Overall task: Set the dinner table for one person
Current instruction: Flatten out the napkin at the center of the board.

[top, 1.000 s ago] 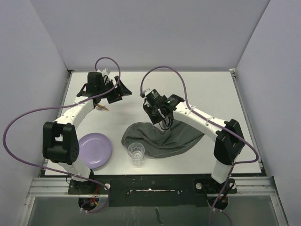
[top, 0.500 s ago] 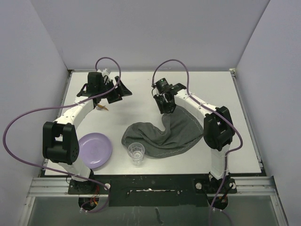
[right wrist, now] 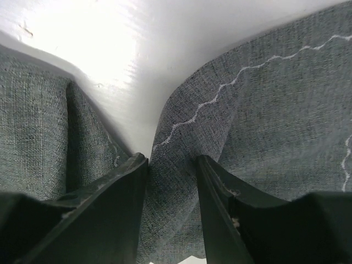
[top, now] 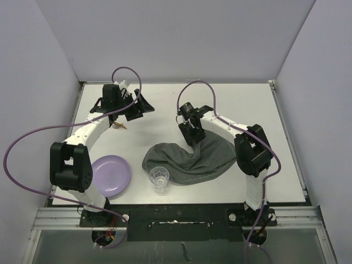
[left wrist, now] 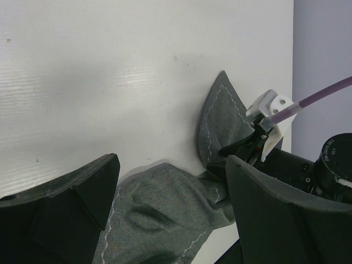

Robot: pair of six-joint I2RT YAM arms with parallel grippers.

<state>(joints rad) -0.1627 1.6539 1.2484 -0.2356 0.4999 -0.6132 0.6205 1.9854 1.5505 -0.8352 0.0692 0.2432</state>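
White dinner table point(top: 165, 107) under a rumpled grey placemat point(top: 217, 159), a purple plate point(top: 113, 176), a clear glass point(top: 159, 179)

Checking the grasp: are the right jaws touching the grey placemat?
Touching. The right wrist view shows a fold of the placemat pressed between both jaws of the right gripper.

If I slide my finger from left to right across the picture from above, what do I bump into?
purple plate → clear glass → right gripper, holding up a fold of the grey cloth
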